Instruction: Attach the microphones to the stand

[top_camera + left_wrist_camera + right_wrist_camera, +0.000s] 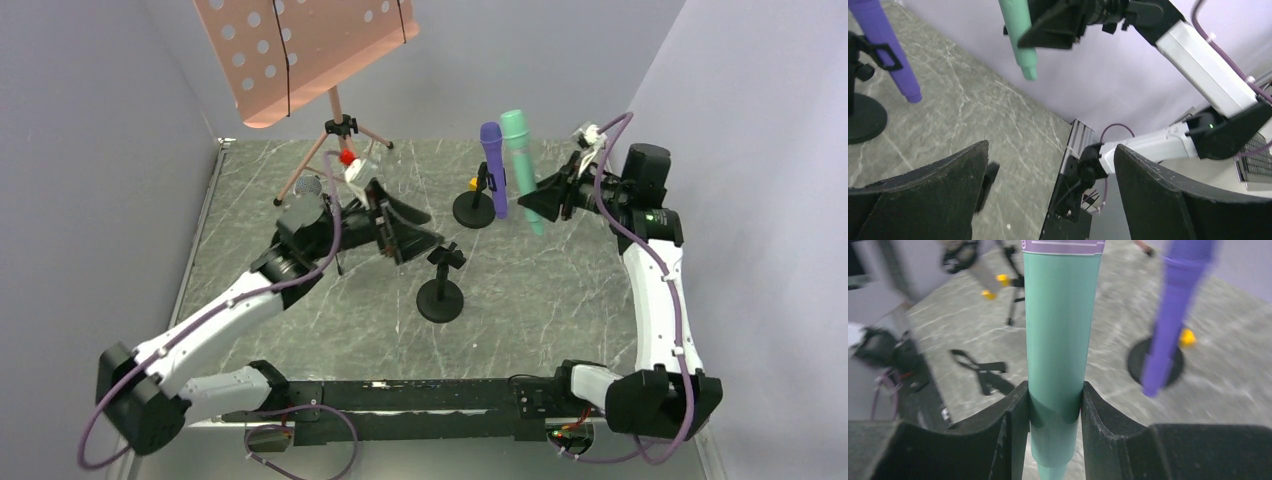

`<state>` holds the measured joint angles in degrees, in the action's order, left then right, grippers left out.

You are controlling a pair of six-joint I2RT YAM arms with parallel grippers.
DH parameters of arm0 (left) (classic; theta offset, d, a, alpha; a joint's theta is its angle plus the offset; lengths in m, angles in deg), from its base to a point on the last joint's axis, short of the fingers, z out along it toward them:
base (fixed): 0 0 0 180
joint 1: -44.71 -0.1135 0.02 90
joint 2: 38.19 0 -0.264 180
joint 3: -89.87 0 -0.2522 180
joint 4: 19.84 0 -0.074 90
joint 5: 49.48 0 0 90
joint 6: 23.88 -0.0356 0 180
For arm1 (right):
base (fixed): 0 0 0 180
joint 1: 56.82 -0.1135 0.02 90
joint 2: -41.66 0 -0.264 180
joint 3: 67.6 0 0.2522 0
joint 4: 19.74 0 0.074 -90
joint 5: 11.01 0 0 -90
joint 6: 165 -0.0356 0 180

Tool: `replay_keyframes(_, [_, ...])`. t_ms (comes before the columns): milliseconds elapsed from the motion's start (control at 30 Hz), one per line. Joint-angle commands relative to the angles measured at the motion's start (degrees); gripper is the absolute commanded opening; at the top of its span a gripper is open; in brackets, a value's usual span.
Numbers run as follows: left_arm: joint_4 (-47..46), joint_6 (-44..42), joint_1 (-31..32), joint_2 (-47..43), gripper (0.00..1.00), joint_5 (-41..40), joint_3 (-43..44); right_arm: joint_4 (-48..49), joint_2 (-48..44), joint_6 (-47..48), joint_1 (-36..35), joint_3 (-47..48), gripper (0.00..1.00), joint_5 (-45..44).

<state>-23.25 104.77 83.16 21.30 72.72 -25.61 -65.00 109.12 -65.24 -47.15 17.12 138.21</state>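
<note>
At two o'clock over the table, the right gripper (537,200) pinches the mint-green microphone (520,160) upright by its lower body, probably to hand it over to the left gripper. The purple microphone (492,170) sits clipped at its nine o'clock. The left gripper (418,230), spread and holding nothing, hovers by the empty stand (440,298).

Pink music stand (300,55) (perforated), 3 yellow cubes (472,183)

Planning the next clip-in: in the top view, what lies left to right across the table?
Mesh-headed microphone → empty stand → purple microphone → mint-green microphone, held in the right gripper.
</note>
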Motion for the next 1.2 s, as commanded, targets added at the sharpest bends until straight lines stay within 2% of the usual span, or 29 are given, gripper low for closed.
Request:
replay_keyframes(0, [-5.72, -0.26, 3.76, 9.27, 0.99, -3.74, 7.88, 5.6, -2.57, -0.16, -6.65, -2.64, 0.04, 14.25])
replay_keyframes(133, [-5.31, -3.39, 8.06, 17.29, 0.99, -5.97, 14.34, 6.07, -2.61, 0.2, -8.53, -4.44, 0.05, 17.16])
replay_keyframes(333, [-10.41, -5.42, 10.5, 22.01, 0.97, -10.55, 16.8, 5.25, -3.17, 1.92, -9.42, -6.08, 0.05, 19.1])
replay_keyframes(567, [-12.29, -2.91, 10.61, 26.16, 0.85, -10.91, 21.24, 5.17, -3.5, 3.03, -11.17, -7.72, 0.05, 20.15])
replay_keyframes(833, [-7.66, -3.9, 10.64, 26.86, 0.68, -11.07, 24.03, 2.24, -3.6, 6.76, -11.61, -7.57, 0.05, 20.92])
replay_keyframes(1067, [-5.17, -5.56, 10.57, 26.74, 0.44, -9.64, 25.39, 1.1, -3.28, 8.31, -11.91, -7.37, 0.06, 21.37])
replay_keyframes(1100, [-4.89, -5.71, 10.56, 26.86, 0.38, -9.21, 25.67, 0.83, -3.22, 8.65, -11.96, -7.33, 0.06, 21.37])
replay_keyframes(1167, [-4.99, -5.85, 10.5, 26.99, 0.15, -8.22, 25.95, 0.31, -3.11, 9.38, -12.05, -7.44, 0.06, 21.29])
